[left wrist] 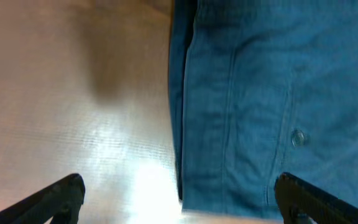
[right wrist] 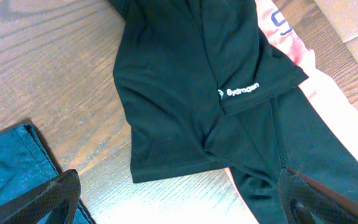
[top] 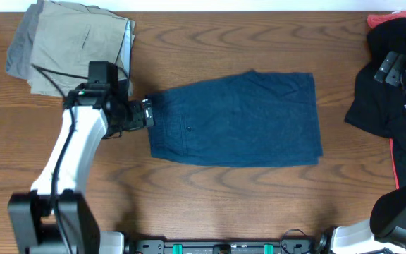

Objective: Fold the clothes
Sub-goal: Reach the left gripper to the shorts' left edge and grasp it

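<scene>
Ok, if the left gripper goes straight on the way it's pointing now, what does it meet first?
Most likely the near edge of the navy shorts. The left gripper is open and straddles that edge; how close it is in depth is unclear.

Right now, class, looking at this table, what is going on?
Two robot arms are working on folding clothes. The navy shorts lie flat in the middle of the table. The left gripper hangs open at one end of them, gripping nothing. The right gripper, also open, hovers over a black garment. Folded khaki shorts sit aside.
</scene>
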Controlling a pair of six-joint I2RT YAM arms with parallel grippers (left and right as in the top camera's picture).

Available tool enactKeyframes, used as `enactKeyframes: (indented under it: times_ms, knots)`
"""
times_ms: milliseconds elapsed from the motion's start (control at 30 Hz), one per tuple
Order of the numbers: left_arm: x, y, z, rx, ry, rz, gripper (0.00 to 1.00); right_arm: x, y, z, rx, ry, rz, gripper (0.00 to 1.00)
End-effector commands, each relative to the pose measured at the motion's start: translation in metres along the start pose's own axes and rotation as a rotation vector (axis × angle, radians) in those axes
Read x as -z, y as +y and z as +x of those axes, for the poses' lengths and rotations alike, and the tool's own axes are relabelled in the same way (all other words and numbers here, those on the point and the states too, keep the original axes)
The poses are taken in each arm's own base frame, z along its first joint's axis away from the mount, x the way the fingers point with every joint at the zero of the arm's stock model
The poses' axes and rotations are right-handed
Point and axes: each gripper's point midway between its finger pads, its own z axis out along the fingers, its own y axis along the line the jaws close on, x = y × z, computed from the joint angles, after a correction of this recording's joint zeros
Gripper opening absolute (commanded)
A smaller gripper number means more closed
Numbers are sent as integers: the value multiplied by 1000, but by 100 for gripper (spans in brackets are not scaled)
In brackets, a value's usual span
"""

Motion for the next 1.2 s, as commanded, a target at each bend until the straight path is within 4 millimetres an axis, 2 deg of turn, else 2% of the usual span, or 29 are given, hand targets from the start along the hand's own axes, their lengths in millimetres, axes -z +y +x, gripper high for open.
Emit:
enactKeyframes:
  times_ms: [0, 100, 333, 700, 867, 933, 967, 1100, 1167]
  knots:
    - [-14, -5, -9, -19, 5, 28, 98, 5, -1, -5, -15, -17, 1, 99]
    - [-31, -9, -9, -15, 35, 63, 98, 5, -1, -5, -15, -17, 1, 99]
    - [-65, -4, 5, 4, 136, 61, 98, 5, -1, -5, -15, -17, 1, 99]
    - [-92, -9, 14, 9, 202, 110, 99, 5, -1, -5, -15, -17, 1, 99]
    - [-104, -18, 22, -20, 229, 109, 94, 5, -1, -5, -15, -17, 1, 99]
    - [-107, -23, 23, -38, 230, 112, 87, 5, -1, -5, -15, -17, 1, 99]
    - [-108, -26, 23, -46, 229, 114, 80, 5, -1, -5, -15, -17, 1, 99]
    - [-110, -29, 21, -56, 215, 114, 39, 5, -1, -5, -15, -17, 1, 99]
    - [-110, -27, 21, -55, 212, 103, 26, 5, -1, -5, -15, -17, 1, 99]
